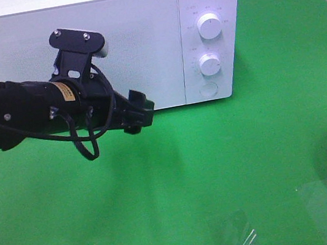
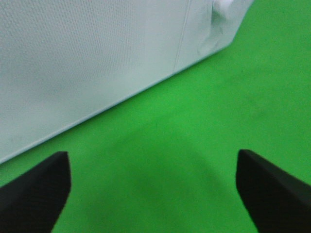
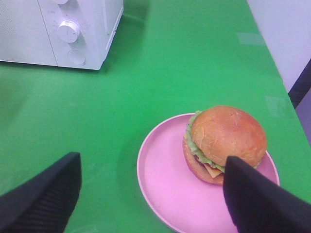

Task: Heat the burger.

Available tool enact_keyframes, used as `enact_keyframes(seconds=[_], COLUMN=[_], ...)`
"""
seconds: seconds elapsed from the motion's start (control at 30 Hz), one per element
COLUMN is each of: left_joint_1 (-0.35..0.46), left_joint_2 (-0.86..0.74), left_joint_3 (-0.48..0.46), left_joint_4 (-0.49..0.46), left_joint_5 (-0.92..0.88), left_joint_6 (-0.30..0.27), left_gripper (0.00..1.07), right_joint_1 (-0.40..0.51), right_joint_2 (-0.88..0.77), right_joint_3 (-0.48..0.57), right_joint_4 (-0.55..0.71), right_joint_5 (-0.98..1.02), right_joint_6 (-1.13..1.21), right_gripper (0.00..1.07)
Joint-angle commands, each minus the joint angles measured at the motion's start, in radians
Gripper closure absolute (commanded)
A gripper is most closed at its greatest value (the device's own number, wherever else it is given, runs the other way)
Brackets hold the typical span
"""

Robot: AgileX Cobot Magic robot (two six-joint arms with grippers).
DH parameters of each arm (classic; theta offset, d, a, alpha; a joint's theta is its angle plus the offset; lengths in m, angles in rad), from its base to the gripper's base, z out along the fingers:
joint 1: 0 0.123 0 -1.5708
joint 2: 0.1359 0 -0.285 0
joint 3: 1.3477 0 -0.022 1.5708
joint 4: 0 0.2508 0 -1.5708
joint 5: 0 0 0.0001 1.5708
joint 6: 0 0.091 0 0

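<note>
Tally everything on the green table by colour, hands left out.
White: 1, the microwave
Pink: 1, the plate
Golden-brown: 1, the burger, sitting on the plate
Total: 3

We see the burger (image 3: 224, 142) sitting upright on a round pink plate (image 3: 165, 187), set toward one side of the plate instead of at its centre. Its domed top bun is glossy golden-brown, with frilly green lettuce, a corner of yellow cheese and a dark patty showing beneath it, above the lower bun. The plate lies on the green bench (image 3: 194, 63) at the right, well apart from the white microwave (image 3: 58, 34).
</note>
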Motion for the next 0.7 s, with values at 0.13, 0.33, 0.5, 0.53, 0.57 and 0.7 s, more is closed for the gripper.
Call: enact_keyframes(seconds=[0.13, 0.33, 0.5, 0.53, 0.57, 0.7], left_joint_1=[-0.006, -0.006, 0.026, 0.071, 0.071, 0.149], left_joint_2=[-0.102, -0.203, -0.267, -0.283, -0.283, -0.302], left_joint_3=[0.003, 0.003, 0.003, 0.003, 0.003, 0.003], left_joint_4=[-0.010, 0.011, 0.039, 0.038, 0.038, 0.038], left_joint_5=[0.399, 0.715, 0.845, 0.894, 0.894, 0.961], left_joint_6=[-0.007, -0.004, -0.014, -0.026, -0.026, -0.027], left_gripper=[0.08, 0.08, 0.08, 0.08, 0.08, 0.08], right_joint_1=[-0.006, -0.006, -0.006, -0.006, -0.006, -0.006], right_joint_2=[-0.023, -0.023, -0.023, -0.023, -0.023, -0.023], right_joint_3=[0.002, 0.002, 0.002, 0.002, 0.002, 0.002], right_joint_4=[0.004, 0.004, 0.004, 0.004, 0.004, 0.004], right_joint_5=[-0.001, -0.001, -0.001, -0.001, -0.001, -0.001], right_joint_6=[-0.010, -0.010, -0.010, -0.010, -0.010, -0.010], right_gripper=[0.31, 0.31, 0.31, 0.31, 0.31, 0.31])
